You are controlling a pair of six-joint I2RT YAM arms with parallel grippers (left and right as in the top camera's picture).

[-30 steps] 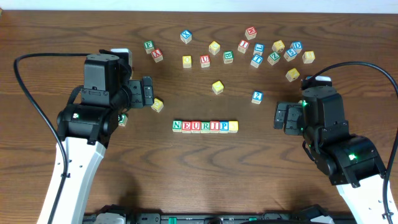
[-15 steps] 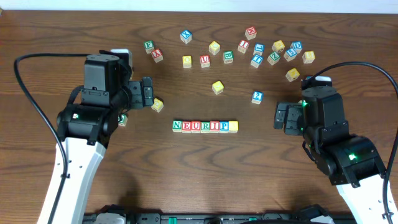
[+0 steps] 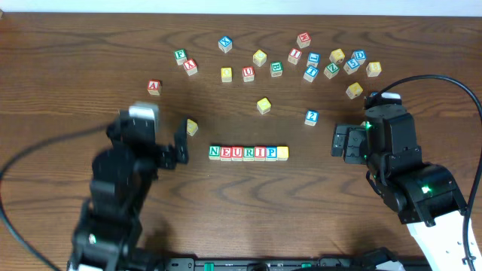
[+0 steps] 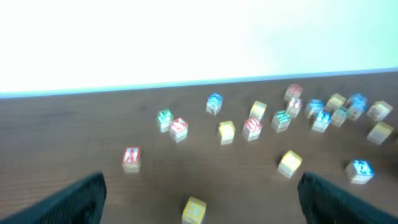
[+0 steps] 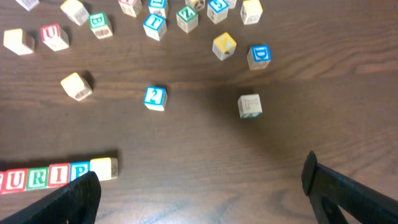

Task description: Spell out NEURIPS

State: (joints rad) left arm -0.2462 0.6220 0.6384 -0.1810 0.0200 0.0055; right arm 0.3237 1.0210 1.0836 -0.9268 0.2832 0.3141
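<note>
Seven cubes formed the NEURIPS row (image 3: 248,153); the left tool (image 3: 181,143) had withdrawn, and like the right tool (image 3: 343,141) it gaped empty: spelling seemingly done.

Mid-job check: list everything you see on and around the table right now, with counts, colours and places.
NEURIPS row: seven cubes, green, red, blue and yellowish, table centre, side by side in one line.
Loose cubes: about twenty, red, blue, green and yellow, mostly scattered along the far side.
Red A cube: one, red letter, apart at far left.
Table: one, dark wood.
Left arm: one, black, blurred, near left.
Right arm: one, black and white, near right.
Left claw: one, black, open, empty, by the row's left end.
Right claw: one, black, open, empty, right of the row.
</note>
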